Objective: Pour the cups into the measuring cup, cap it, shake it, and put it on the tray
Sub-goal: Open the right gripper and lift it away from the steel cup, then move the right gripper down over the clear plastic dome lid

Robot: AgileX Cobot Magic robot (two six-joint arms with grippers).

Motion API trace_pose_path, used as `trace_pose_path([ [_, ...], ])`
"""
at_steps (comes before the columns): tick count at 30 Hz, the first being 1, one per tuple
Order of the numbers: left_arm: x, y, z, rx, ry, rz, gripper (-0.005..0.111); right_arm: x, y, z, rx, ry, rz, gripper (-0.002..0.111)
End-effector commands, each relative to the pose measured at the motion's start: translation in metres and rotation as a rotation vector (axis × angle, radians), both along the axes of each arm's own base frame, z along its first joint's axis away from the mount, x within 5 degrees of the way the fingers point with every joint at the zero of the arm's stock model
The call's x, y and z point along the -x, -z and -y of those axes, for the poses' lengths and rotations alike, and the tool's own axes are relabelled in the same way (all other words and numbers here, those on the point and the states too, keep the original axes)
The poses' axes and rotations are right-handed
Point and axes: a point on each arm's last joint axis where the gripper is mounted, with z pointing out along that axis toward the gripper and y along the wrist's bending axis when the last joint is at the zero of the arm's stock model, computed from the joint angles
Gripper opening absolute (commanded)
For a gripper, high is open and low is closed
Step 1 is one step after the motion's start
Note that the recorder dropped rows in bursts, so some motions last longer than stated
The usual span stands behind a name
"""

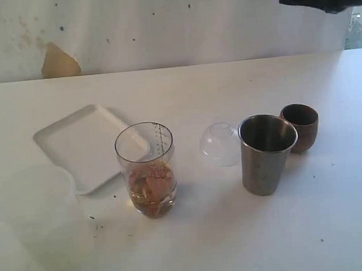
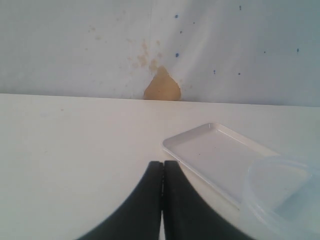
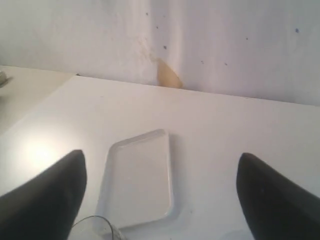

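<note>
Spotter: dome cap (image 1: 220, 143) lies on counter (image 1: 341, 223) between measuring cup (image 1: 146, 170) and steel tumbler (image 1: 268, 153). Nearer hand?
Logger: probably right hand (image 3: 160, 157), spread, empty, up on tumbler's side. Left hand (image 2: 162, 165) pressed together, near tray (image 2: 220, 150).

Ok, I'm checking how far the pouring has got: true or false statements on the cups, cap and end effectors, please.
The measuring cup holds brownish contents. True.
The dome cap is on the measuring cup. False: it lies on the table beside the steel tumbler.
The wooden cup stands on the tray. False: it stands on the table next to the tumbler.
The right end effector is open. True.
The left end effector is open. False: shut, empty.
</note>
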Motion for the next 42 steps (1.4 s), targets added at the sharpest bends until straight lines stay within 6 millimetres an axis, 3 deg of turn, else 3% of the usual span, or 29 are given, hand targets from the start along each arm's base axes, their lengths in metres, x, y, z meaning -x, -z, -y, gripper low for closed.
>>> trace_pose_path([
  [1,0.0,0.0,0.0,0.008,-0.004,0.007,0.001,-0.014,-0.006,-0.03,0.164,-0.253,0.179,0.077],
  [3,0.0,0.0,0.0,0.008,-0.004,0.007,0.001,-0.011,-0.008,-0.046,0.298,-0.35,0.34,0.078],
  [6,0.0,0.0,0.0,0.008,-0.004,0.007,0.001,-0.024,-0.009,-0.056,0.387,-0.155,0.36,0.078],
  [11,0.0,0.0,0.0,0.008,-0.004,0.007,0.001,-0.046,-0.014,-0.033,0.442,0.443,0.292,0.078],
  [19,0.0,0.0,0.0,0.008,-0.004,0.007,0.001,-0.062,0.005,-0.011,0.399,0.565,0.192,0.078],
  [20,0.0,0.0,0.0,0.008,-0.004,0.007,0.001,-0.062,0.006,-0.008,0.315,0.583,0.155,0.078],
  [21,0.0,0.0,0.0,0.008,-0.004,0.007,0.001,-0.062,0.006,-0.007,0.249,0.583,0.129,0.077],
  [24,0.0,0.0,0.0,0.008,-0.004,0.007,0.001,-0.066,0.009,-0.004,-0.079,0.311,-0.015,0.077],
  [25,0.0,0.0,0.0,0.008,-0.004,0.007,0.001,-0.069,0.01,-0.001,-0.108,0.269,-0.06,0.077],
  [26,0.0,0.0,0.0,0.008,-0.004,0.007,0.001,-0.072,0.008,0.0,-0.061,0.115,-0.068,0.076],
  [29,0.0,0.0,0.0,0.008,-0.004,0.007,0.001,-0.07,-0.001,-0.003,-0.074,0.007,-0.059,0.076],
  [31,0.0,0.0,0.0,0.008,-0.004,0.007,0.001,-0.065,-0.017,-0.011,0.079,-0.071,0.122,0.076],
  [32,0.0,0.0,0.0,0.008,-0.004,0.007,0.001,-0.052,-0.03,-0.024,0.251,-0.171,0.319,0.076],
  [33,0.0,0.0,0.0,0.008,-0.004,0.007,0.001,-0.047,-0.036,-0.029,0.314,-0.155,0.385,0.076],
  [36,0.0,0.0,0.0,0.008,-0.004,0.007,0.001,-0.045,-0.045,-0.018,0.43,0.165,0.42,0.076],
  [39,0.0,0.0,0.0,0.008,-0.004,0.007,0.001,-0.036,-0.04,0.004,0.596,0.515,0.405,0.076],
  [42,0.0,0.0,0.0,0.008,-0.004,0.007,0.001,-0.036,-0.034,0.011,0.563,0.594,0.357,0.076],
])
